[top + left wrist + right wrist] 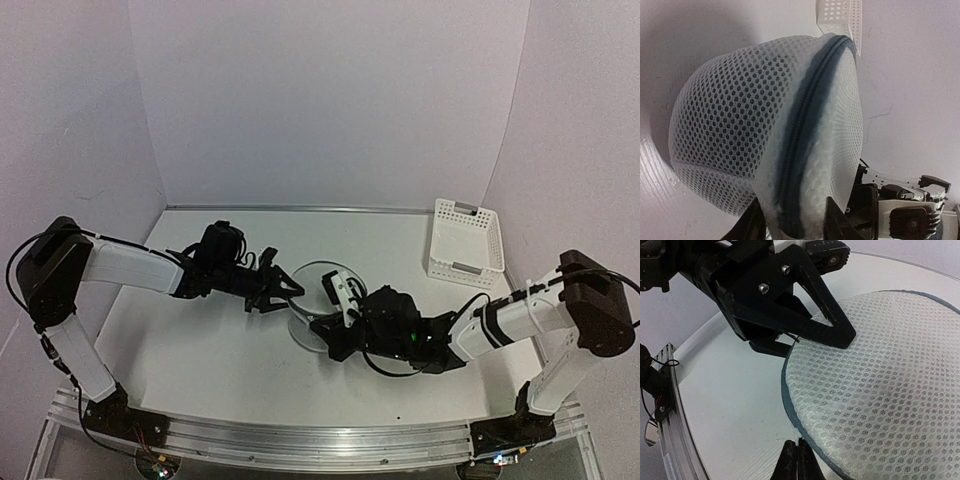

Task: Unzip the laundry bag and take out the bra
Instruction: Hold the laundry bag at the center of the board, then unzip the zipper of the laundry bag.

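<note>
Right gripper [796, 460] clenched at near rim of laundry bag [880, 390]; whether I pinch zip tab, unclear. My left gripper [792, 220] straddles bag's dark zipper rim [800, 130], grip uncertain. Bag on table [220, 350]. Mesh light, floppy: brace rim, pull tab.

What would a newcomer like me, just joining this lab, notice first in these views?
The white mesh bag with its dark zippered rim lies in the middle of the top view and fills both wrist views. Both black arms meet at it: the left gripper straddles its left rim, and the right gripper, shut, sits at its near rim. A white slotted basket stands apart at the far right.
</note>
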`<state>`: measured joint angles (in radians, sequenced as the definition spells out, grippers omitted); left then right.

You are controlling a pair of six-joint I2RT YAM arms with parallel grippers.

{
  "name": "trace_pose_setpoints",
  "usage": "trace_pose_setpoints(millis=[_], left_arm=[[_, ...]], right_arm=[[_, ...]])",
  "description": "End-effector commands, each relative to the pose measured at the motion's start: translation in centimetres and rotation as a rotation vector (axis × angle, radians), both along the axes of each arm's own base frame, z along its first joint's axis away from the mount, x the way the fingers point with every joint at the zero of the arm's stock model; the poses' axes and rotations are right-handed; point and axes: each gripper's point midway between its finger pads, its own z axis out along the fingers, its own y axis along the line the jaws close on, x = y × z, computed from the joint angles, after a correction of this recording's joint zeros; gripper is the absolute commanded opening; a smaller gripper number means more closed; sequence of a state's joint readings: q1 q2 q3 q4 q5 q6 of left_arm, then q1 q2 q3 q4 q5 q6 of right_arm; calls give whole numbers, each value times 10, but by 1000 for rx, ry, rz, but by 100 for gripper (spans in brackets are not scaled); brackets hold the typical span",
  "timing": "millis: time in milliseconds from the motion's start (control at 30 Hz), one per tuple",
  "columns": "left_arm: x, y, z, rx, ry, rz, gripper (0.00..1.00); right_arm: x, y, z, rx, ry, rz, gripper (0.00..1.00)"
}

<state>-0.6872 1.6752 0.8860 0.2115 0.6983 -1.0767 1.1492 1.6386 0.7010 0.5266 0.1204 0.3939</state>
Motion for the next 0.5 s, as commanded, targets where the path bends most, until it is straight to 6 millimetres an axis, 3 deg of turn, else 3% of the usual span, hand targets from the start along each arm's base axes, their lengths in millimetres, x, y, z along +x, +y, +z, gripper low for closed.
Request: trace_pose_setpoints(millis=[0,133,467], left_arm=[[9,-12,28,-67,-65,-7,30],[9,-11,29,-68,-65,-4,2],[8,-8,37,-80,-107,-22,0]], right_arm=[[2,-6,24,43,-48,-26,0],[1,-12,23,27,-52,-38,0],[6,-52,17,-49,-96,-141,0]])
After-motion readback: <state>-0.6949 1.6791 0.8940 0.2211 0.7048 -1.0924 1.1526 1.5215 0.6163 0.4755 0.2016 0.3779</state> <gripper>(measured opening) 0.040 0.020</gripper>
